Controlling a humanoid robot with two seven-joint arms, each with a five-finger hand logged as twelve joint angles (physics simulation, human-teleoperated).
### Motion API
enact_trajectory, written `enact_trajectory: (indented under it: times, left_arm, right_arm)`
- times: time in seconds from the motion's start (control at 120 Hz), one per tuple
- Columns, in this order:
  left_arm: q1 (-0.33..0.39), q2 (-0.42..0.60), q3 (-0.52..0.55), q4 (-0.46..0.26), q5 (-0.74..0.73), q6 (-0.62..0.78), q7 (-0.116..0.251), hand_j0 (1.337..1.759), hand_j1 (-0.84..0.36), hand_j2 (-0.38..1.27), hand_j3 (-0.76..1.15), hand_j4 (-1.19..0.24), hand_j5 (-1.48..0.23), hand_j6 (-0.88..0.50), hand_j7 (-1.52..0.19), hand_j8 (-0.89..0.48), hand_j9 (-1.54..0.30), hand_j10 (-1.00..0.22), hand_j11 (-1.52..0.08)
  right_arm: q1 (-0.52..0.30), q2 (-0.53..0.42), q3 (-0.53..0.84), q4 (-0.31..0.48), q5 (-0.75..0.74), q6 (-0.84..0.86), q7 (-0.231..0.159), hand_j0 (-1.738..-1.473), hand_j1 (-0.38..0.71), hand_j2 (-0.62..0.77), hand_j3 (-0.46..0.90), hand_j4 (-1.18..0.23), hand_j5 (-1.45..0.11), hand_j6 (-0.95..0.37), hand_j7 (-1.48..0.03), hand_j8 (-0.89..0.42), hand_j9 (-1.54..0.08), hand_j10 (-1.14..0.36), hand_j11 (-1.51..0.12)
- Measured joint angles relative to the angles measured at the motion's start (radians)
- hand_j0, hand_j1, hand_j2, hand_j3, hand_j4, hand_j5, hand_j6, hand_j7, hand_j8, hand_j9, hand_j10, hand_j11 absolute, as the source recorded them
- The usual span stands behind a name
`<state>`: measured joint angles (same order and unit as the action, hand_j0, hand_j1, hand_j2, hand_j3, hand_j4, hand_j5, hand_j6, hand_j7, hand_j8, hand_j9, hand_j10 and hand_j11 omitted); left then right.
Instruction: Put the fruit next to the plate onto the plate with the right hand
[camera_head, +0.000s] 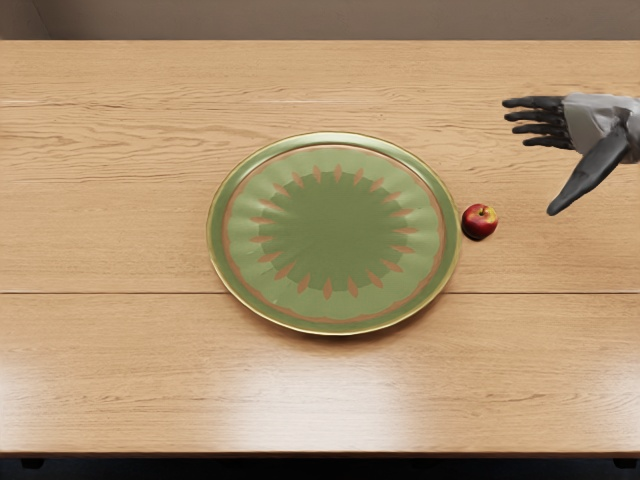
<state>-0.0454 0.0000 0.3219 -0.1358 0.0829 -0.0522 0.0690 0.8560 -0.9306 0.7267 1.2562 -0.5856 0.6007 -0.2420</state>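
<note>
Wooden worktop (120, 380), plain wall behind. Green plate (228, 215) centred, bare. Apple (479, 221) just beside plate's right rim, on worktop. Right hand (575, 135) hovers up-right of apple, fingers (530, 116) spread, holding nothing; likely pre-reach.

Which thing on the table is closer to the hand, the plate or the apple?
The apple, the small red fruit just right of the plate, on the side where the right hand hovers; the wide green plate lies farther left.
</note>
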Motion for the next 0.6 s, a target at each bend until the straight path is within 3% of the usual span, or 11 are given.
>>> enact_trajectory:
  times: [0.117, 0.258, 0.417, 0.6]
  left_arm:
    - [0.000, 0.000, 0.000, 0.000, 0.000, 0.000, 0.000, 1.658, 0.06, 0.05, 0.00, -0.25, -0.32, -0.25, -0.32, -0.25, -0.32, -0.25, -0.32]
    - [0.000, 0.000, 0.000, 0.000, 0.000, 0.000, 0.000, 1.658, 0.06, 0.05, 0.00, -0.25, -0.32, -0.25, -0.32, -0.25, -0.32, -0.24, -0.32]
    - [0.000, 0.000, 0.000, 0.000, 0.000, 0.000, 0.000, 1.658, 0.06, 0.05, 0.00, -0.25, -0.32, -0.25, -0.32, -0.25, -0.32, -0.24, -0.32]
    - [0.000, 0.000, 0.000, -0.001, 0.000, 0.000, 0.000, 1.658, 0.06, 0.05, 0.00, -0.25, -0.32, -0.25, -0.32, -0.25, -0.32, -0.24, -0.32]
  right_arm:
    - [-0.080, -0.036, 0.000, 0.166, -0.105, -0.130, 0.029, -1.658, -0.29, -0.01, 0.00, -0.05, -0.07, -0.06, -0.07, -0.05, -0.07, -0.05, -0.07]
    - [-0.154, -0.048, -0.004, 0.273, -0.198, -0.324, 0.039, -1.658, -0.19, -0.02, 0.00, -0.14, -0.18, -0.14, -0.18, -0.14, -0.18, -0.14, -0.18]
    - [-0.203, -0.010, -0.027, 0.313, -0.276, -0.469, 0.035, -1.658, -0.03, -0.05, 0.00, -0.27, -0.35, -0.28, -0.35, -0.28, -0.35, -0.27, -0.35]
    - [-0.217, 0.042, -0.076, 0.310, -0.376, -0.611, 0.036, -1.658, 0.04, -0.06, 0.00, -0.33, -0.42, -0.33, -0.42, -0.33, -0.42, -0.33, -0.42]
